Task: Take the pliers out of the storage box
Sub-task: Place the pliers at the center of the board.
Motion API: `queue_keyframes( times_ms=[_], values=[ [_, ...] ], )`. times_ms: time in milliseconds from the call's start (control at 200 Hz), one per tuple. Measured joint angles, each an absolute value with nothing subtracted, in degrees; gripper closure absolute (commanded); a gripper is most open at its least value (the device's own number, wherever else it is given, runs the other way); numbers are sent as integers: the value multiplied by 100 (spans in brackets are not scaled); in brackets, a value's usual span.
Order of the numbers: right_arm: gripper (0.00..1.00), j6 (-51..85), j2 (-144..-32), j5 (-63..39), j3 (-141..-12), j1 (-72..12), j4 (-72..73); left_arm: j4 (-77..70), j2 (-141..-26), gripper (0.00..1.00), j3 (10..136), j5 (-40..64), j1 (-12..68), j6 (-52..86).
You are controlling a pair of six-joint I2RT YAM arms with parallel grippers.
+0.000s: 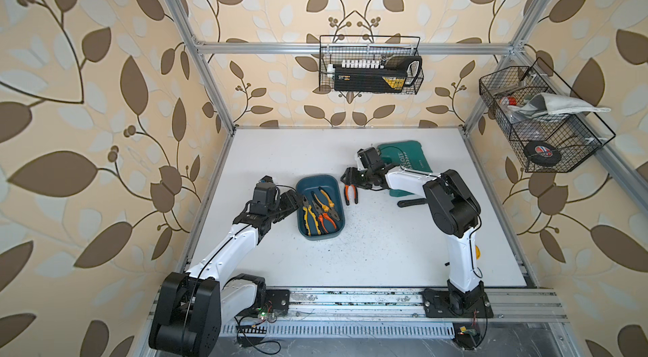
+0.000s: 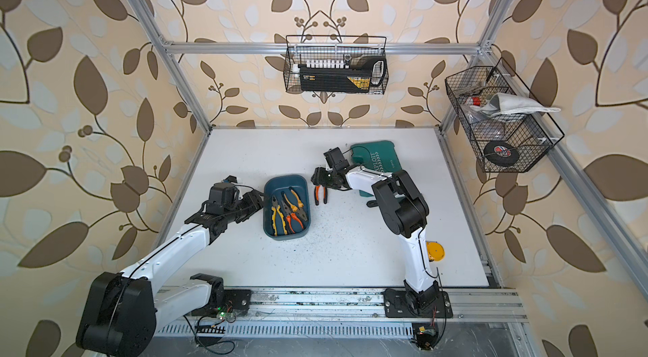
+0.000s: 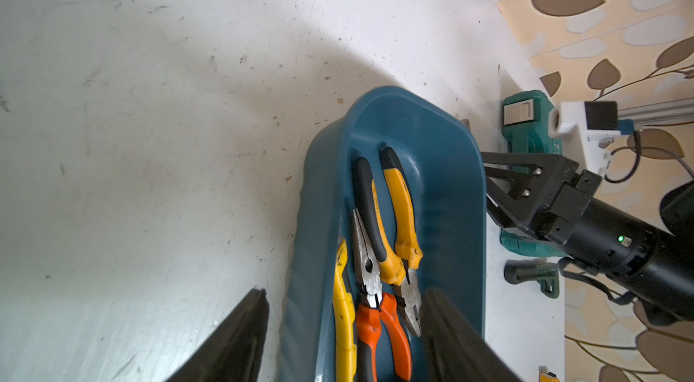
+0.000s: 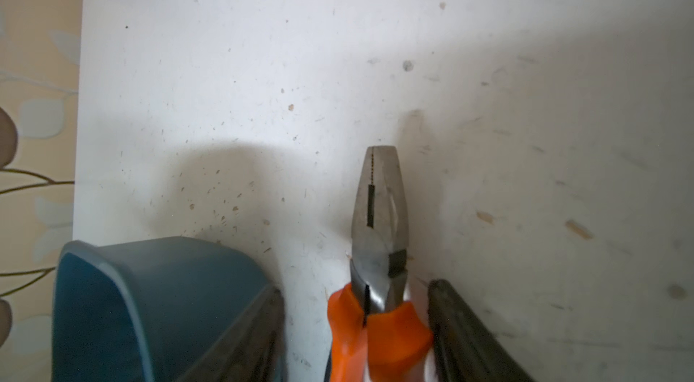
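Observation:
The storage box is a shallow dark teal tray at mid-table. Three pliers lie in it: a yellow-handled pair, an orange-handled pair and an amber-and-black pair. Another orange-handled pair of pliers lies on the table just right of the box. My right gripper stands open around its handles, and a gap shows beside them. My left gripper is open and straddles the box's left wall, one finger inside.
A green tool case lies behind my right arm, with a black handle on the table beside it. A yellow tape measure sits at the right. Wire baskets hang on the back frame and the right frame.

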State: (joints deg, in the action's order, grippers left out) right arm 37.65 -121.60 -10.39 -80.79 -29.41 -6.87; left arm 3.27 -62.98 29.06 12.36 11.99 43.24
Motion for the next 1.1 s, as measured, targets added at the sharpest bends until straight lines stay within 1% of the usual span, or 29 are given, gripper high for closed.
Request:
queue_keyframes(
  times_ms=[105,255,325,501,651,826,1101],
  values=[
    [31,3627,-12079,-843,-8079,-2941,-917,329,-6285,32,2906,1229,1199,4322],
    [31,3441,-11795,-399,-8058,-2939,-1662,333,-6235,31,2906,1210,1199,4292],
    [31,3352,-11452,-257,-7900,-2936,-1911,338,-6222,31,2908,1208,1199,4281],
    [31,3009,-10088,-143,-7146,-2963,-2167,384,-6189,30,2908,1181,1208,4237],
    [31,2637,-9181,30,-6125,-3076,-1861,499,-6125,29,2908,1048,1247,4198],
    [31,2550,-8600,526,-4591,-3293,-1120,635,-6031,28,2908,838,1304,4136],
    [31,2617,-7894,1444,-4359,-3336,-528,840,-6045,28,2934,576,1339,3931]
  ],
)
